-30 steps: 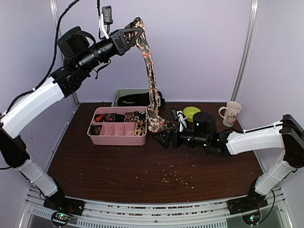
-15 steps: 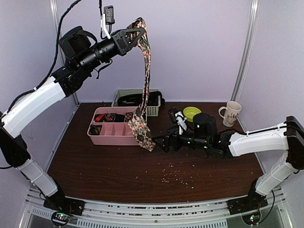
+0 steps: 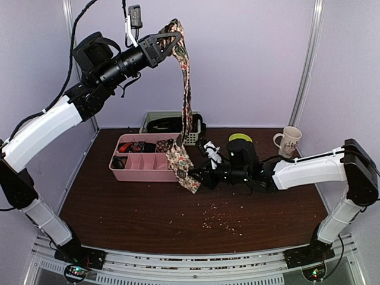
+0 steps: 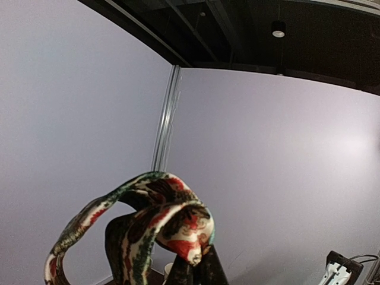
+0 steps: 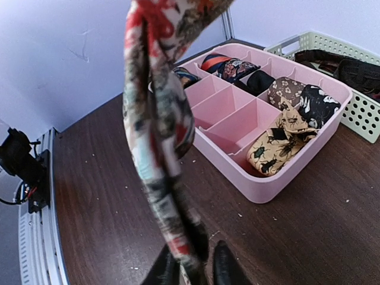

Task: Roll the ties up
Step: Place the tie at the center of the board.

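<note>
Pinching the low tip of the long tan floral-print fabric tie (image 3: 185,107), the right gripper (image 3: 196,179) sits near table level. At its ten o'clock stands the pink plastic compartment box (image 3: 145,173) of rolled ties. Highest, at eleven o'clock, the left gripper (image 3: 168,42) clamps the tie's top end.

Right hand (image 5: 191,270) fingertips are pinching the hanging floral tie (image 5: 157,130) at its lower end, above the brown counter (image 5: 101,196); pink divided tray (image 5: 270,190) is holding rolled ties (image 5: 279,142) behind.
</note>
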